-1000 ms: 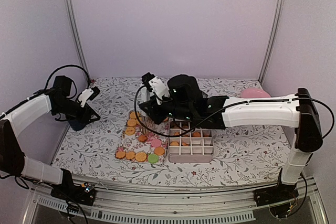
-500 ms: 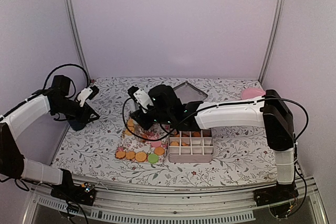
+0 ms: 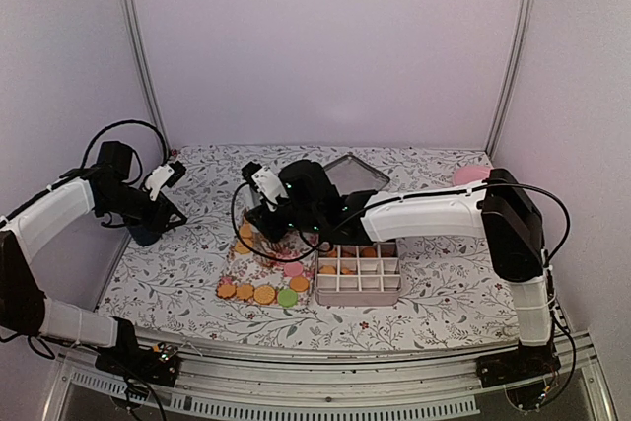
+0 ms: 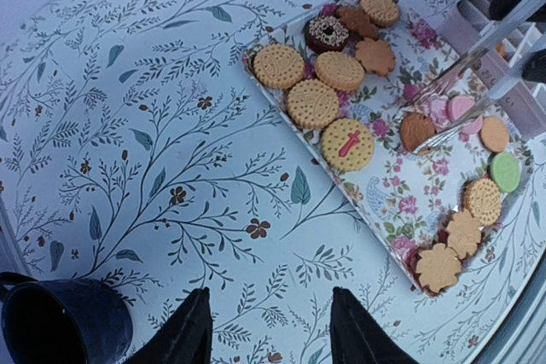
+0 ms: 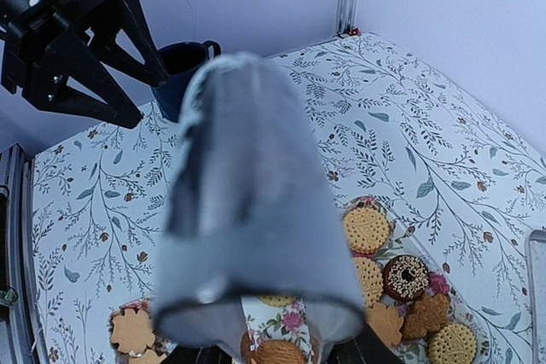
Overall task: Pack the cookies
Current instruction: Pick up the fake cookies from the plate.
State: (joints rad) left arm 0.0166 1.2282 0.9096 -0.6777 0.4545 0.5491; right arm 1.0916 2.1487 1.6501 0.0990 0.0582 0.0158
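Cookies [image 4: 348, 144] on a floral tray [image 4: 401, 185] on the table [image 3: 177, 273], some in the divided box [image 3: 359, 283] beside it, left pincer [image 4: 271, 317] gaping, empty, right pincer [image 5: 281, 349] clamping metal tongs [image 5: 247, 210] (blurred up close) over the tray

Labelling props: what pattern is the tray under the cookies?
The tray is white with pink flowers; clearest in left wrist view.

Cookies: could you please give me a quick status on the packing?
Left pincer open, empty. Right pincer shut on tongs, tips at a brown cookie. Many cookies on tray, some in box. Mug clear.
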